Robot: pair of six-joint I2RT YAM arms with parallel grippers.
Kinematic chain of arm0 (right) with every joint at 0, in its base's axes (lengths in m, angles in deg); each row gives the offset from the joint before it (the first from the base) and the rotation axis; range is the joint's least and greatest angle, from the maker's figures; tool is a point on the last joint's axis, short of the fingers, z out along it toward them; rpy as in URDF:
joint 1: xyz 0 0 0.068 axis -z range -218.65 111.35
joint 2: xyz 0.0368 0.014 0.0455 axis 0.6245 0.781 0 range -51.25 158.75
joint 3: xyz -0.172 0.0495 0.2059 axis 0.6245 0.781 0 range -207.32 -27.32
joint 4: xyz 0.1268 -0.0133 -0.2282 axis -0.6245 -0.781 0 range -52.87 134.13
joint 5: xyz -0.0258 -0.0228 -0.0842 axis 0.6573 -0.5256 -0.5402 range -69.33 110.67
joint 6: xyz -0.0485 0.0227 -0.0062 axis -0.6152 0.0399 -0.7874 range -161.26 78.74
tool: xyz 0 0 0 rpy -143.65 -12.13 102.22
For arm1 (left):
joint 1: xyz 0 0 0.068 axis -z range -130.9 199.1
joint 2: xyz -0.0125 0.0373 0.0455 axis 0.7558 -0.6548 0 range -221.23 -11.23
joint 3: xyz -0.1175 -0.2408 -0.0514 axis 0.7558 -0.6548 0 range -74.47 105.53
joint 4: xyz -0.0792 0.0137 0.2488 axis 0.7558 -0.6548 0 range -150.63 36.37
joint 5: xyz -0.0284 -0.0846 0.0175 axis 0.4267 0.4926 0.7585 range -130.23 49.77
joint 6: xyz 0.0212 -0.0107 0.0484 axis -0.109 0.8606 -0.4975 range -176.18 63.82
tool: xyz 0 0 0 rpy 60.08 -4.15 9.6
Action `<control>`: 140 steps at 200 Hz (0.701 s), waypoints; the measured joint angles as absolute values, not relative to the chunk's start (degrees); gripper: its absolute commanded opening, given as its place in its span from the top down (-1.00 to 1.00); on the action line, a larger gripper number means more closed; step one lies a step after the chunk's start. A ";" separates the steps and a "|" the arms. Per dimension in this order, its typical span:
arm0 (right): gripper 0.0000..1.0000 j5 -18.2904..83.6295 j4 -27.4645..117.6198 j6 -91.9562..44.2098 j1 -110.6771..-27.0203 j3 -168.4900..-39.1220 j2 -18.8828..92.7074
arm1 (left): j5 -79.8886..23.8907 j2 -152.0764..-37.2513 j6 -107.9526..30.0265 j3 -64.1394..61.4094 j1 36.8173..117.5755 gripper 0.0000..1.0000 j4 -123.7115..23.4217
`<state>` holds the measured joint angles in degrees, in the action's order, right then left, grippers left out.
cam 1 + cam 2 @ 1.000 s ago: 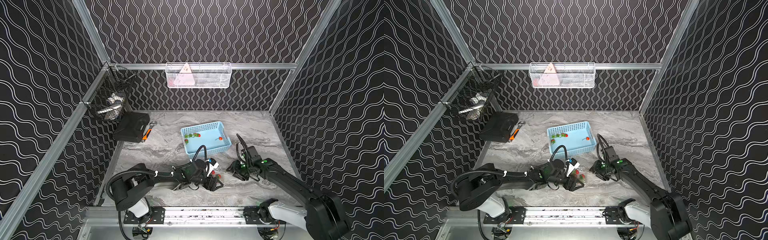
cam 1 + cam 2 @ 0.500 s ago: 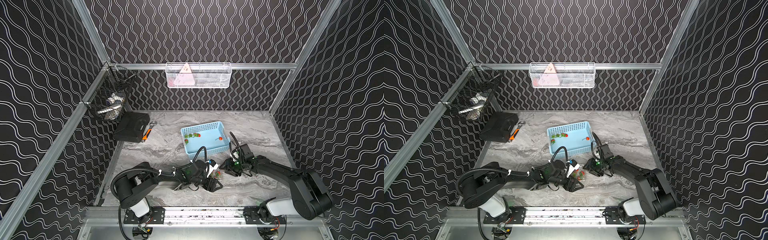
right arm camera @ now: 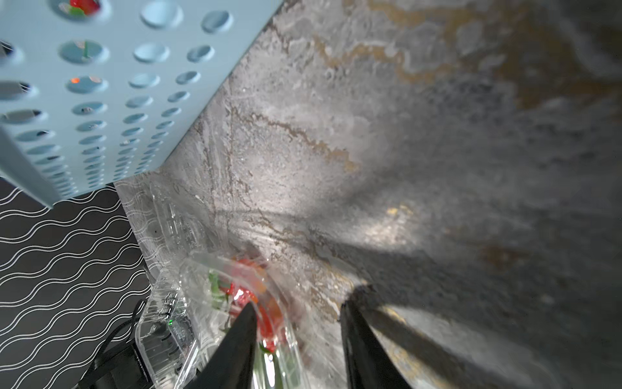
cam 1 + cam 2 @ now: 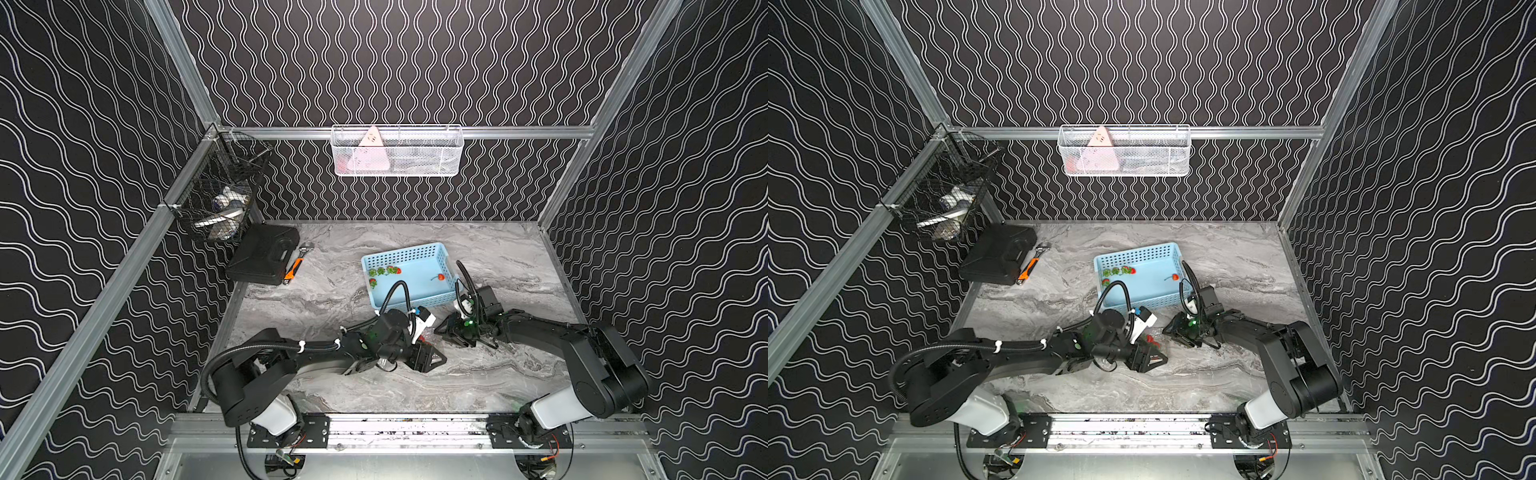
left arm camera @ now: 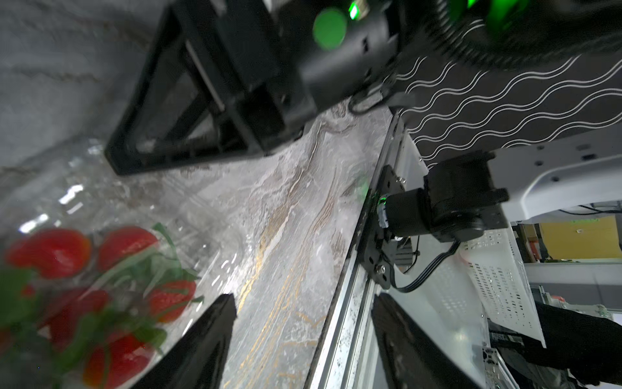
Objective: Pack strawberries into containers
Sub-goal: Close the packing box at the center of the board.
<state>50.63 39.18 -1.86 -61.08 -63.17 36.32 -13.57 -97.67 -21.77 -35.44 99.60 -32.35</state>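
Just on the near side of the blue basket [image 4: 409, 254], a clear container [image 3: 170, 293] sat on the bench [image 4: 478, 376], between the two arms. Several strawberries [image 5: 124, 242] lay packed inside it, red flesh and green tops close against the plastic. A few more berries [image 4: 384, 272] lay in the basket, mostly by its left wall, with one alone toward the right.

The left gripper [image 5: 303, 303] was raised above the bench at the container's near side, its jaws apart and holding nothing, with bare bench showing between them. It was still on the move, not set there as a stop for the light box. The right gripper [image 3: 299, 304] was at the container's right, jaws apart too, with one finger [image 3: 240, 336] against the curved clear rim. Whether that rim was being pinched could not be told. Most likely the right arm was there to work the lid or steady the box, since such thin plastic shifts easily. With berries lying in the basket, the packing looked only partly done.
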 measured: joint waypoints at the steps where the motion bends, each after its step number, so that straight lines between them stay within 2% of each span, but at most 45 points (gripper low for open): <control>1: 0.17 50.65 39.22 -1.86 -61.10 -63.15 36.30 | -13.60 -97.58 -21.77 -35.42 99.53 -0.41 -32.39; 24: 0.16 50.04 38.41 -1.86 -61.10 -63.39 35.25 | -14.40 -96.40 -22.29 -35.42 97.50 -0.41 -34.43; 54: -0.06 48.35 34.11 -2.78 -61.08 -65.12 32.10 | -14.73 -96.38 -23.04 -36.30 96.69 -0.41 -35.65; 79: -0.13 47.02 30.15 -4.02 -61.10 -67.76 27.95 | -14.93 -94.67 -23.12 -37.26 96.04 -0.40 -36.98; 108: -0.12 45.36 25.12 -7.13 -62.79 -69.88 23.49 | -16.15 -89.60 -23.32 -39.07 91.84 -0.41 -39.32; 140: 0.05 44.05 21.45 -9.38 -70.13 -69.77 16.89 | -18.69 -79.94 -24.65 -39.49 82.02 -0.42 -44.48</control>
<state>44.05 21.45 -9.38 -70.13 -69.77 16.89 -18.69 -79.94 -24.65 -39.49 82.02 -44.48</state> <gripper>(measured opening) 0.505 0.712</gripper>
